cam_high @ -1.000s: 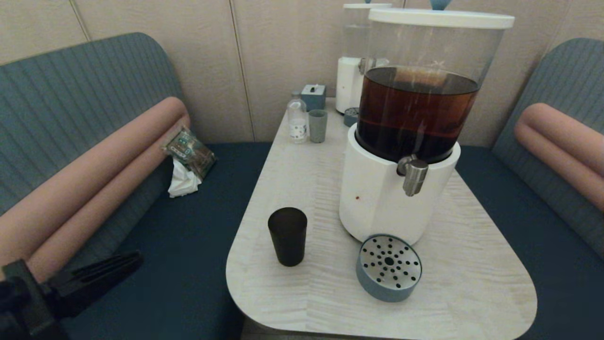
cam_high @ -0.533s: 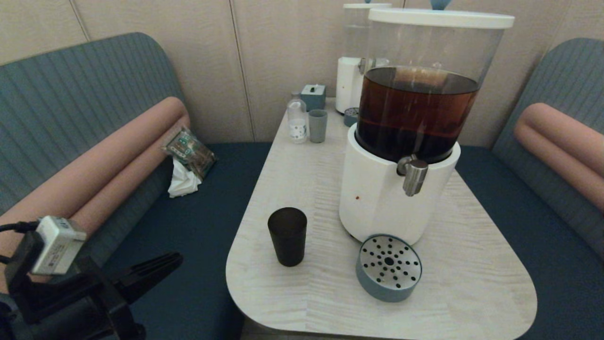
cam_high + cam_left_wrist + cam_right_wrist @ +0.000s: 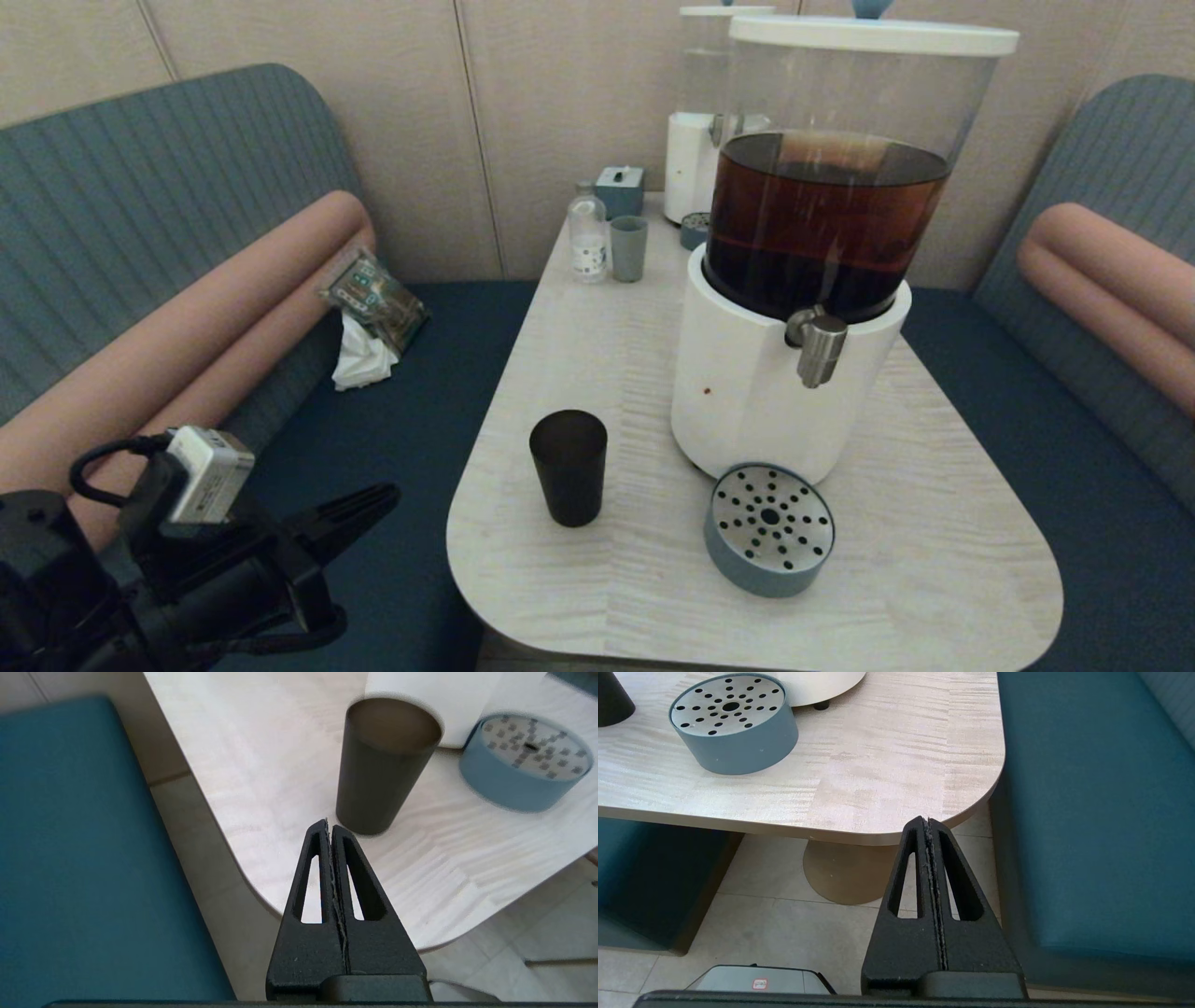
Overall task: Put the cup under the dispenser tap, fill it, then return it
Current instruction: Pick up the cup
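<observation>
The matte black cup (image 3: 569, 467) (image 3: 385, 763) stands upright and empty on the pale wood table (image 3: 597, 355), left of the big dispenser. Brown liquid fills part of that dispenser's clear tank (image 3: 826, 224), and its steel tap (image 3: 820, 349) sticks out of the white base above a blue drip tray (image 3: 769, 529). My left gripper (image 3: 390, 494) (image 3: 329, 823) is shut and empty, off the table's left front edge, pointing toward the cup and still short of it. My right gripper (image 3: 926, 820) is shut and empty, low beside the table's right front corner.
A small grey-green cup (image 3: 628, 248), a small bottle (image 3: 588, 233), a blue box (image 3: 621, 190) and a smaller clear dispenser (image 3: 698, 140) stand at the table's far end. Blue benches flank the table; a snack packet (image 3: 376, 299) lies on the left one.
My left arm has come down and moved forward and right toward the cup, fingers still shut. The cup and dispenser have not moved.
</observation>
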Controlling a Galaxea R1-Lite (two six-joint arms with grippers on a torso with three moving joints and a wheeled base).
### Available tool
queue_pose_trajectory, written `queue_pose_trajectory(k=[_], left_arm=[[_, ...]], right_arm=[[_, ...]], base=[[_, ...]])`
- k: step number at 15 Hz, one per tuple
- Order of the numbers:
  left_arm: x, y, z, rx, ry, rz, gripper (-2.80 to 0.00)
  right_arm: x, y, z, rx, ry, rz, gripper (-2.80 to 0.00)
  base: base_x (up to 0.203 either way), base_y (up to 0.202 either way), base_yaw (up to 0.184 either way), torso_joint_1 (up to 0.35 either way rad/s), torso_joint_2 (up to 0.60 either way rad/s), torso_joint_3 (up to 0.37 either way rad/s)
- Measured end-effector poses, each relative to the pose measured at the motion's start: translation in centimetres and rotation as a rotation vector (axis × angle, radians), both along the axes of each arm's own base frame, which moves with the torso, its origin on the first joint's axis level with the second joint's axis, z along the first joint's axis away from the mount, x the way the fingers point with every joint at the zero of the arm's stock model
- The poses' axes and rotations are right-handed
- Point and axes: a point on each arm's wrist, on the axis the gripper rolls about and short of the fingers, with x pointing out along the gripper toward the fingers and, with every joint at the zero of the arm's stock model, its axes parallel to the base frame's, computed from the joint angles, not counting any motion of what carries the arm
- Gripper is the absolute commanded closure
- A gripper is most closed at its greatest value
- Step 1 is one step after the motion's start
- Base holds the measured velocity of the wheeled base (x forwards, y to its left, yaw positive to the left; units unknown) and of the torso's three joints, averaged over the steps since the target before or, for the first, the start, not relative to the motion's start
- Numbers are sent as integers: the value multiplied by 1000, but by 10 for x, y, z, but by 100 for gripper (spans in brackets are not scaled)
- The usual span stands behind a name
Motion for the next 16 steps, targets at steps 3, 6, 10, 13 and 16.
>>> queue_pose_trajectory(k=[3, 6, 10, 13, 16], left_arm=[[5, -1, -7, 21, 25, -3, -280], [9, -1, -11, 28, 40, -15, -280], [16, -3, -17, 64, 43, -41, -280], [27, -5, -27, 61, 55, -50, -280], [34, -6, -38, 66, 96, -48, -280]], right_arm=[[0, 0, 0, 0, 0, 0, 0], [0, 0, 0, 0, 0, 0, 0], [0, 0, 0, 0, 0, 0, 0], [0, 0, 0, 0, 0, 0, 0], [0, 0, 0, 0, 0, 0, 0]], base=[[0, 0, 0, 0, 0, 0], [0, 0, 0, 0, 0, 0], [0, 0, 0, 0, 0, 0], [0, 0, 0, 0, 0, 0], [0, 0, 0, 0, 0, 0]])
